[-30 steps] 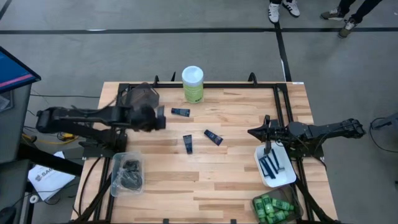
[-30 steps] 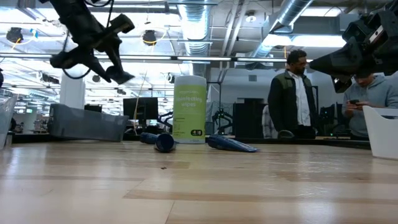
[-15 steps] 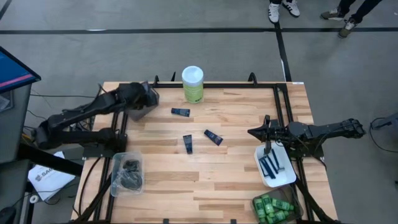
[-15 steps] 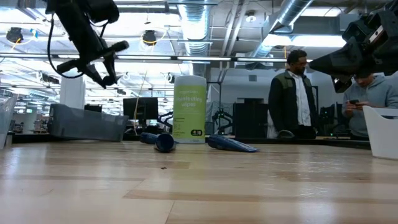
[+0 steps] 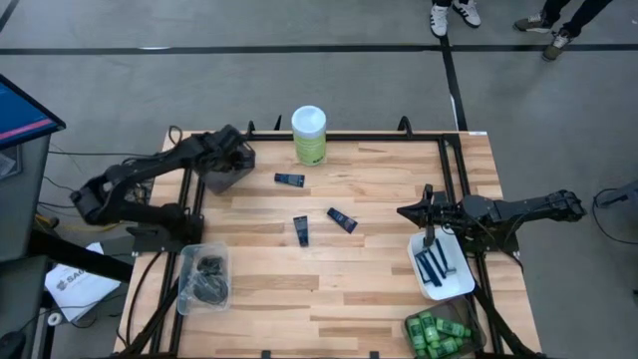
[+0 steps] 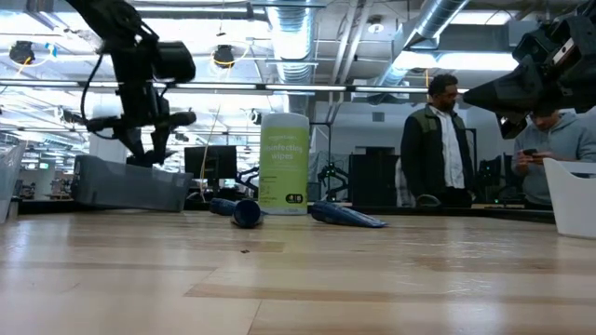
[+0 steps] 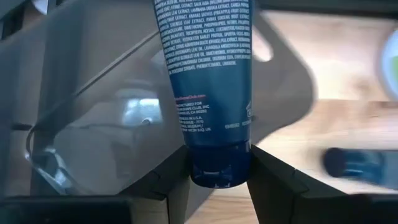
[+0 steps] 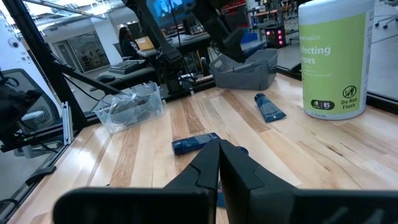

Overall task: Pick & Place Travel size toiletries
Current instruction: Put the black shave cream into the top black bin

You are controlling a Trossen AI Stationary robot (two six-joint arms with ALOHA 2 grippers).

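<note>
Left fingers: clamped on navy tube, grey bin beneath | Right fingers: closed, empty, white tray just below | Tabletop: three tubes.

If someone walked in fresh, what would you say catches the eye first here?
The left hand holds a navy tube over the grey bin at the table's far left corner. Next, the tall green canister at the far edge, with three more tubes lying mid-table.

three navy tubes loose on the table, a fourth tube held, one green canister
</note>
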